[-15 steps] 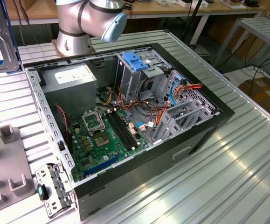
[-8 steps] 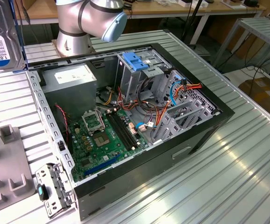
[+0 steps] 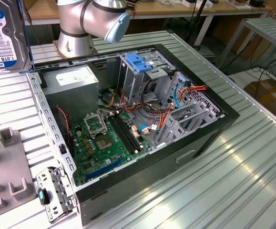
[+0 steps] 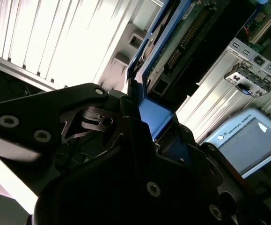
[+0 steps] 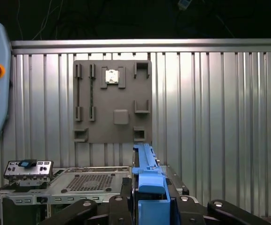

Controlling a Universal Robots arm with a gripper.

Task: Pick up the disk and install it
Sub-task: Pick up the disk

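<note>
In the exterior view, the disk [image 3: 2, 33] is hanging at the frame's upper left, well apart from the open computer case [image 3: 128, 183] at centre. The end effector [image 5: 149, 200] is clamping its blue-railed edge, long axis running straight out ahead.

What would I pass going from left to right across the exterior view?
Going across: flat silver metal disk with a white-and-blue label → large grey metal box with a white sticker → blue plastic latch on a grey metal cage → bundle of orange wires.
</note>
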